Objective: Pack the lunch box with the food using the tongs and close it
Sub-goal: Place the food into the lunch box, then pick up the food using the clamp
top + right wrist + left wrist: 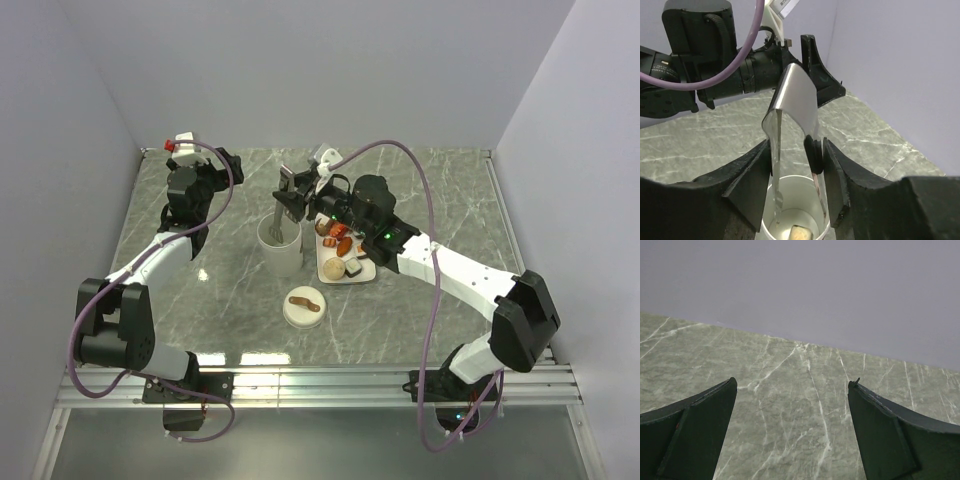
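The lunch box [279, 250] is a tall white cup standing left of the plate; its cream lid [304, 306] with a brown strap lies on the table in front of it. My right gripper [292, 203] hangs over the cup, shut on the grey tongs [795, 100]. The two tong arms stand apart between my fingers [840, 185], and their tips reach down inside the lunch box [805, 179]. One beige piece of food [801, 233] lies on the cup's bottom, free of the tips. More food [338, 240] sits on the plate. My left gripper [792, 385] is open over bare table.
The flat white plate [365, 274] lies just right of the cup, under my right forearm. The left arm [190, 200] is folded at the back left near the wall. Walls close the table at the back and both sides.
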{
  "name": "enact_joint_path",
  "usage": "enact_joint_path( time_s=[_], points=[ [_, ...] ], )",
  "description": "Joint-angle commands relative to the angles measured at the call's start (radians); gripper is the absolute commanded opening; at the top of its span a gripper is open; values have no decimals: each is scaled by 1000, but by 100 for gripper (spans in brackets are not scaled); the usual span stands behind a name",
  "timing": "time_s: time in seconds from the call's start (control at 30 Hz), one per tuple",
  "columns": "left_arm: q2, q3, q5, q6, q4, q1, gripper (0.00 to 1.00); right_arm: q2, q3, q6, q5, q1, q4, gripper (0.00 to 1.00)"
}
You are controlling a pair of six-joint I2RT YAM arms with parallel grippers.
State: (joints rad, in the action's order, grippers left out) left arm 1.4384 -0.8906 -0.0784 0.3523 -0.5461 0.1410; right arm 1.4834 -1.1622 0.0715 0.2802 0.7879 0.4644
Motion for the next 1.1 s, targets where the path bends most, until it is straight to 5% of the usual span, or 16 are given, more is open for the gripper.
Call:
enact_joint_path(
  time_s=[0.0, 0.6, 0.8, 1.07],
  points=[
    [-6, -21, -3, -19, -12, 3, 100, -28, -53, 4, 19, 10, 77, 53],
    [-6, -19, 0, -18, -17, 5, 99, -376, 252, 50, -185, 8, 273, 48],
    [2, -24, 12, -15, -15, 5, 99, -373, 298, 57, -375, 4, 241, 48],
    [11, -27, 25, -12, -15, 5, 99, -289, 364, -41, -431, -29, 270, 48]
  ],
)
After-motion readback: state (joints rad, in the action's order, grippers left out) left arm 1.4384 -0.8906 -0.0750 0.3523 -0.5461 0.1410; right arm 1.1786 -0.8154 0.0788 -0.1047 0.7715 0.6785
